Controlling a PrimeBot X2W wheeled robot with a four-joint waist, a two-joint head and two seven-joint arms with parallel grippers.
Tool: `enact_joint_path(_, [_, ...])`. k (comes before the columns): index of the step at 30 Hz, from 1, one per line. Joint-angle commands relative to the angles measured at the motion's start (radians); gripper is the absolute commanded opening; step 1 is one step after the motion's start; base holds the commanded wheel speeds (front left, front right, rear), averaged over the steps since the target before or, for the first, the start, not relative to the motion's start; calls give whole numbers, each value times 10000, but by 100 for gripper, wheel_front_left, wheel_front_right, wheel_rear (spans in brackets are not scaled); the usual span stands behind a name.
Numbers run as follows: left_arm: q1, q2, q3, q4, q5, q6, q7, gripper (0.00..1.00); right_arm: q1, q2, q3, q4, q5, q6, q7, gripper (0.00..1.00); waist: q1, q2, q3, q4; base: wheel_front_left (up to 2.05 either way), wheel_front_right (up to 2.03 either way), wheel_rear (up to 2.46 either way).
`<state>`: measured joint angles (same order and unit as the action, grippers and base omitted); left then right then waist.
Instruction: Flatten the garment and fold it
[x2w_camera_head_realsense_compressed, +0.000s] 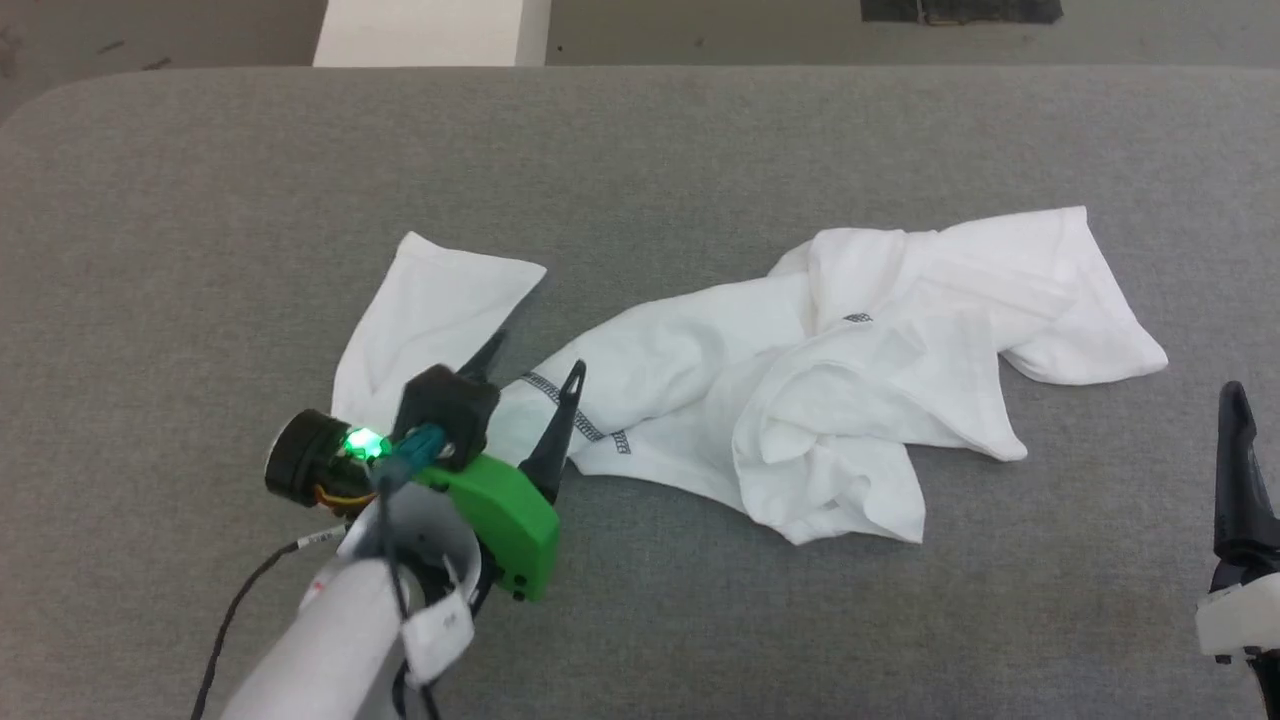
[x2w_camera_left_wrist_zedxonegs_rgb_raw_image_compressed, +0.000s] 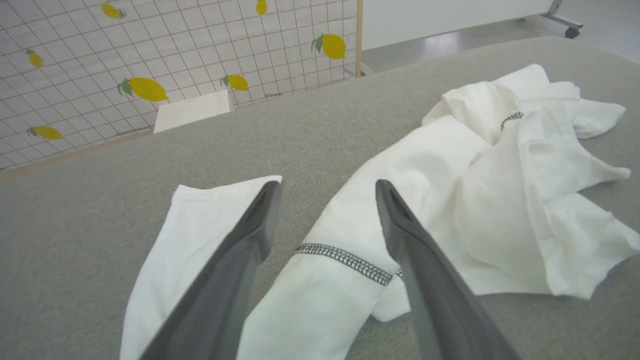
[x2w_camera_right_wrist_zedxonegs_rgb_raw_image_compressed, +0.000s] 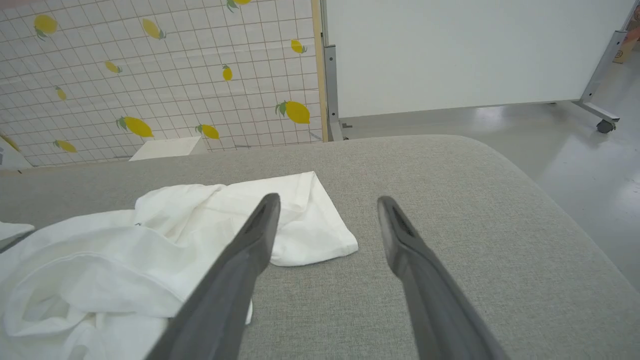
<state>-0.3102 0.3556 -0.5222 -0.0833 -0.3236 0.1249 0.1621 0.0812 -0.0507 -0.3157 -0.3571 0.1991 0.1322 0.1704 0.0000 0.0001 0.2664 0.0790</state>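
- You have a big grey bench (x2w_camera_head_realsense_compressed: 640, 140) in front of you. It runs from your near side to the far side.
- The garment (x2w_camera_head_realsense_compressed: 900, 330) lies on the bench, a little right of the middle. It is white and thin, and it is all crumpled up. So I think you are on the flatten step, and the folding has to wait.
- A thick lump (x2w_camera_head_realsense_compressed: 820, 440) of cloth sits on the near side of the garment. The cloth is piled on itself there.
- A smooth flap (x2w_camera_head_realsense_compressed: 430, 300) sticks out at the far left end. It may be a sleeve, but I cannot tell.
- Your left claw (x2w_camera_head_realsense_compressed: 536, 360) hangs over the left end of the garment. Its two fingers are wide apart and hold nothing. I cannot tell if the tips touch the cloth.
- Your right claw (x2w_camera_right_wrist_zedxonegs_rgb_raw_image_compressed: 327, 202) is at the near right of the bench, near the right end of the garment. Its fingers are wide apart too, and it holds nothing.
- A small dark stitch line (x2w_camera_left_wrist_zedxonegs_rgb_raw_image_compressed: 345, 257) runs across the cloth between the left claw's fingers.
- For the next move, I think each claw needs to pinch an edge. One takes the left end and one takes the right end. Then you pull them apart gently so the lump opens out. Try to grab just one layer, because thin cloth like this bunches up fast.
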Motion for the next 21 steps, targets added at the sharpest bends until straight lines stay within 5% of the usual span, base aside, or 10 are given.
enact_joint_path(1, [-389,153,-156,575,134,-253,299,100,-153,5,39,-1,-15,-15,43,100,0,-1,179,-194,0,0,0])
enact_joint_path(9, [-1366,238,-579,3033,-14,-1022,1385,100,-232,5,62,-81,-83,-15,142,100,0,-1,515,-491,0,0,0])
enact_joint_path(10, [-1435,225,-601,3176,-12,-1052,1403,82,-240,5,67,-86,-82,-15,141,100,0,-1,544,-506,0,0,0])
enact_joint_path(11, [-1516,206,-638,3306,-19,-1123,1381,0,-253,5,73,-86,-82,-15,137,100,0,-1,577,-524,0,0,0])
enact_joint_path(16, [-1769,-259,-11,3121,-748,-1052,618,0,-302,5,36,-57,-54,-15,123,100,0,-1,628,-511,0,0,0])
enact_joint_path(21, [-2109,-519,1237,2308,-1114,-119,-588,0,-340,5,61,25,-21,-15,100,100,0,-1,618,-404,0,0,0])
